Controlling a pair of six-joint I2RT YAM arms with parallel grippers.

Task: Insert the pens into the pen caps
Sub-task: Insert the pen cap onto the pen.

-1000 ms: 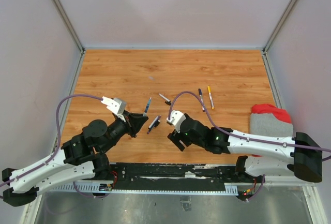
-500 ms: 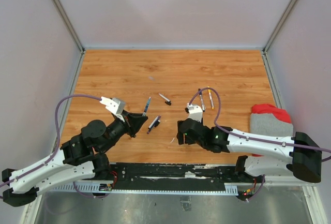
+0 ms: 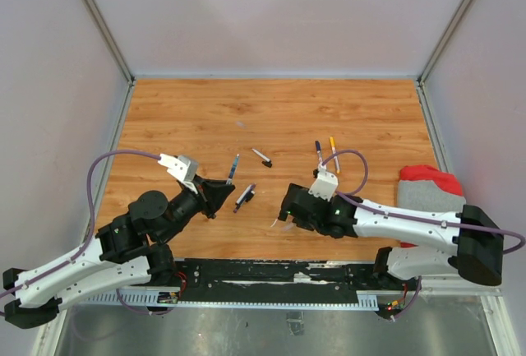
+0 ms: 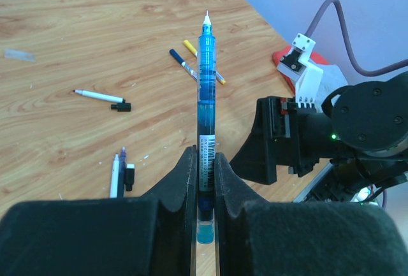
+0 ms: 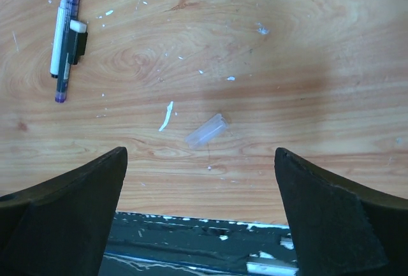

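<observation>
While the left end effector (image 4: 204,174) pinches a blue pen (image 4: 205,85), the right end effector (image 5: 201,161) gapes empty over a mid-frame clear cap (image 5: 206,130).

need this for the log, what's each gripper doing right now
left gripper: shut on the blue pen
right gripper: open, holding nothing

— Where is everything, reckoned from the pair of pens (image 3: 245,196) on the table (image 3: 189,117)?
— Just left, a gripped pen (image 4: 204,97) is held in the left gripper (image 4: 204,180). A pen with a cap beside it (image 3: 261,156) is laid behind-right. Two pens (image 3: 319,150) are found farther right, a cloth (image 3: 427,191) far right. A loose cap (image 5: 205,130) is laid in front, rightward.
</observation>
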